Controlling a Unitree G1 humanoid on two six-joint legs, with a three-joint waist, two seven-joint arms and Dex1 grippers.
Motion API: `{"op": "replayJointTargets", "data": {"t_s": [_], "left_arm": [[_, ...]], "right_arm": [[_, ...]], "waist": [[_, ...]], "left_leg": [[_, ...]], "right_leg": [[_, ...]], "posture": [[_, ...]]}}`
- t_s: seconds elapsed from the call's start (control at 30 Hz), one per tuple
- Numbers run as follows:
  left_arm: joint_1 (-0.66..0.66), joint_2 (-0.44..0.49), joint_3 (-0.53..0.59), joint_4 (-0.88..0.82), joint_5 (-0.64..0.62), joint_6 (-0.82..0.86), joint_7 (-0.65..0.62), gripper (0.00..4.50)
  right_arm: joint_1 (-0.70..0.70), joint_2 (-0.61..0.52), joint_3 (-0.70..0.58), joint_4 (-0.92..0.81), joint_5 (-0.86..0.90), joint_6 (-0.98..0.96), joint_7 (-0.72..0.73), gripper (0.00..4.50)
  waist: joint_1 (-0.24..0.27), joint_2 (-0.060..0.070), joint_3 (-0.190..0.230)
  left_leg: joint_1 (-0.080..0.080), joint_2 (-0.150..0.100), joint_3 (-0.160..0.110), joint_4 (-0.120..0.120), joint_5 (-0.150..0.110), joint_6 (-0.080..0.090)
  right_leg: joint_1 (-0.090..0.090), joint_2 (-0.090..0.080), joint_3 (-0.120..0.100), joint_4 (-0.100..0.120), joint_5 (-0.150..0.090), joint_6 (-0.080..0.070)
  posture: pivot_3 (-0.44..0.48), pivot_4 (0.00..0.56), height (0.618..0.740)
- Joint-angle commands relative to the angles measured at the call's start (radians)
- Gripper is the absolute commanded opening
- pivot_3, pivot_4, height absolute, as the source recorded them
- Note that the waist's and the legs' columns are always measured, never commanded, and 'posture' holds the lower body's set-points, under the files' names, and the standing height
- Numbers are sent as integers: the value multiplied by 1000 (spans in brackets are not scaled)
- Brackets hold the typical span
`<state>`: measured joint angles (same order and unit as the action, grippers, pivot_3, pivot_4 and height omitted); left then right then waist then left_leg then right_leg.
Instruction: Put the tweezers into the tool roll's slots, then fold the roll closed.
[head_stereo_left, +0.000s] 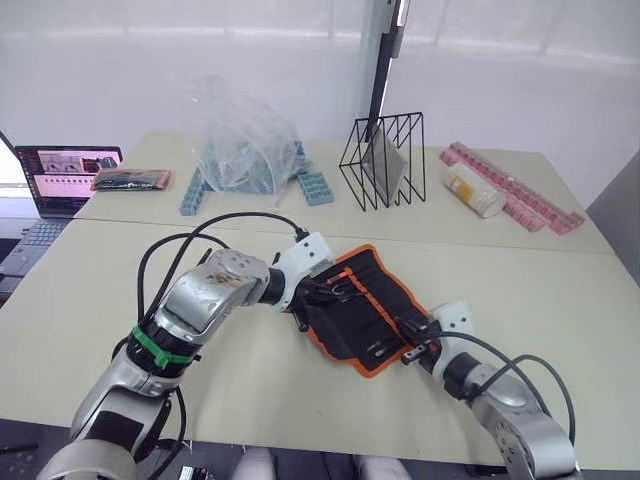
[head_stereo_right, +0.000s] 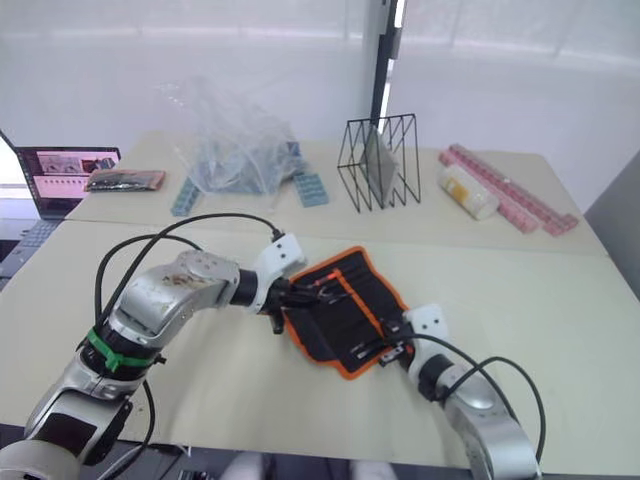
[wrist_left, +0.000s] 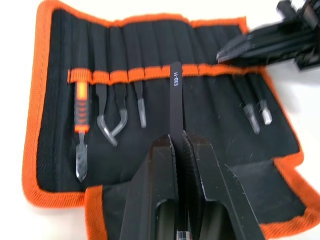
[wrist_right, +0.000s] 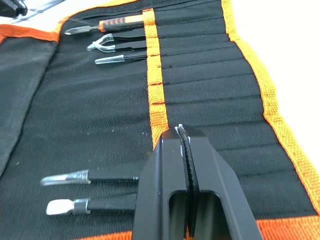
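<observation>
Left gripper: clamped on one tweezer, its handle end at the orange strip.
Tool roll: open at frame centre, between both grippers.
Right gripper: pressed together on the roll's fabric.

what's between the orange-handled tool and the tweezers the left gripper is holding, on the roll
In the left wrist view, three slotted tweezers: two curved pairs and a straight pair, between the orange-handled tool and the held tweezers.
</observation>
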<state>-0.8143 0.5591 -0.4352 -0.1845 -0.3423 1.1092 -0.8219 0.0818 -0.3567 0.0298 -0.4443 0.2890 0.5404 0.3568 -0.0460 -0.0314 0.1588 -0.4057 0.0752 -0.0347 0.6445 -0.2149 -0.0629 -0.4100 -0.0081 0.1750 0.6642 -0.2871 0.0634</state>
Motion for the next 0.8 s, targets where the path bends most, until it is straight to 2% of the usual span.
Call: {"op": "replayJointTargets", "data": {"t_s": [0.03,0.3,0.8], "left_arm": [[-41,-4,-36,14,19,42,1,0],[-64,-2,-91,52,60,38,7,0],[-82,-88,-102,98,107,20,47,0]], "right_arm": [[12,9,32,-5,-11,46,-15,19],[41,20,52,-35,-25,69,-34,19],[73,9,99,-45,-74,84,-33,19]], "waist": [[-3,0,0],[-2,0,0],[0,0,0]], "left_leg": [[0,0,0,0,0,0],[0,0,0,0,0,0],[0,0,0,0,0,0]], "right_leg": [[0,0,0,0,0,0],[0,0,0,0,0,0],[0,0,0,0,0,0]], "posture": [[0,150,720],[0,150,720],[0,150,720]]}}
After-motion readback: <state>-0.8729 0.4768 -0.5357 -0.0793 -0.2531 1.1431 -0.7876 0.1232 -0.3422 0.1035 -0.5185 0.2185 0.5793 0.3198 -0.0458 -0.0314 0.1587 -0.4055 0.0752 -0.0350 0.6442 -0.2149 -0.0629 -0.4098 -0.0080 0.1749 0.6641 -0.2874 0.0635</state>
